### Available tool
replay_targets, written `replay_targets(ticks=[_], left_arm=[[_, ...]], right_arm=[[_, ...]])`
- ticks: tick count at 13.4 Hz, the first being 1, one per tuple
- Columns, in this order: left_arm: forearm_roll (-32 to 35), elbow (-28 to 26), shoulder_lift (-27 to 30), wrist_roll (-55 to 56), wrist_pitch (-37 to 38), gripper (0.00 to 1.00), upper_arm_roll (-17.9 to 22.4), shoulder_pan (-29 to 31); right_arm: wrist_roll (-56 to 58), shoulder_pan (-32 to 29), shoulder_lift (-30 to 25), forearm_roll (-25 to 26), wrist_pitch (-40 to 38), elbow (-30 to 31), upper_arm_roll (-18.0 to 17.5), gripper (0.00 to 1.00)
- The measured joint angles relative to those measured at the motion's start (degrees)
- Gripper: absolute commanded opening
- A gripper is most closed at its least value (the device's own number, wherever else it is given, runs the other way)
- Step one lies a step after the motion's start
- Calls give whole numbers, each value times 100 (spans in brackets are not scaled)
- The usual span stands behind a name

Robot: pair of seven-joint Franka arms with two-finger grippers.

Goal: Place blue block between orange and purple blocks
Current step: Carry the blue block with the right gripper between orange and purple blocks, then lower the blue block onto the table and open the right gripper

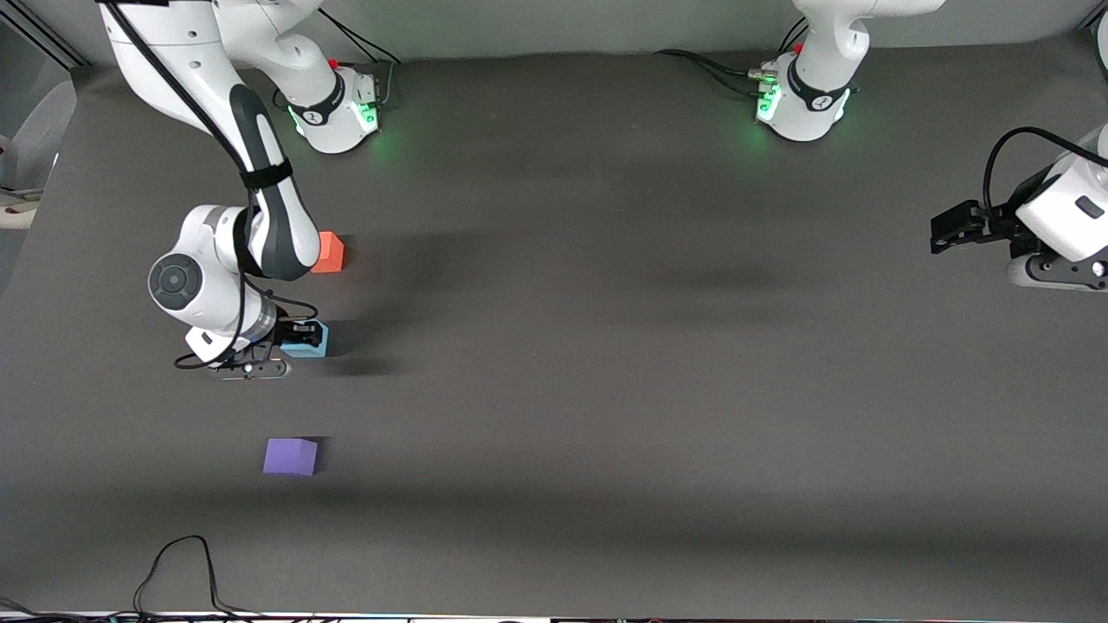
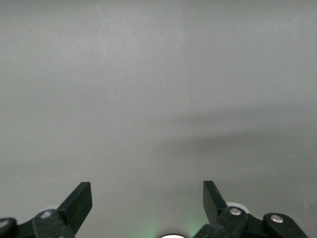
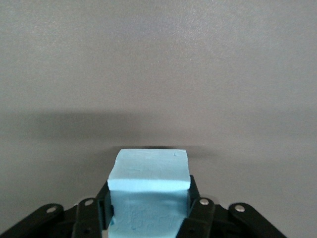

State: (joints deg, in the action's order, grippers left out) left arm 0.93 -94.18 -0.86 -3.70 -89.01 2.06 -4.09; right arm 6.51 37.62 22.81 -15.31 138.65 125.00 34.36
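Observation:
The light blue block sits between the fingers of my right gripper, which is shut on it, low at the table between the orange block and the purple block. The right wrist view shows the blue block pinched between both fingers. The orange block lies farther from the front camera, partly hidden by the right arm. The purple block lies nearer to the camera. My left gripper waits open and empty at the left arm's end of the table; its wrist view shows only bare table.
The dark grey table holds nothing else. The two arm bases stand along the edge farthest from the camera. A black cable loops on the table edge nearest the camera, near the purple block.

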Motion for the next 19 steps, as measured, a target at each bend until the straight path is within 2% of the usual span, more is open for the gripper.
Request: replay_targets(ticks=[3,8,9,10,11,16,19], left_arm=[[-10,0,-7,-1,0,100,6,0],[-18,7,-9,-2,-23,100,15,-6],[-18,7,-15,-2,-46,100,22,-6],[-18,7,-26,-2,-60,100,27,-6],[-18,7,-42,-2,-66,100,28,-6],[-18,9,-101,-2,-146,100,34,-6],[-18,11,-104,-2,-149,100,42,-6]], right_arm=[[15,11,100,-117,95,-1,-41,41],[557,8,261,-649,195,0,-40,46],[578,8,295,-669,202,0,-41,55],[583,8,314,-673,209,0,-41,87],[583,8,315,-676,211,-2,-40,100],[592,6,295,-747,213,-41,-15,100],[595,21,-79,-770,-175,-209,185,100]])
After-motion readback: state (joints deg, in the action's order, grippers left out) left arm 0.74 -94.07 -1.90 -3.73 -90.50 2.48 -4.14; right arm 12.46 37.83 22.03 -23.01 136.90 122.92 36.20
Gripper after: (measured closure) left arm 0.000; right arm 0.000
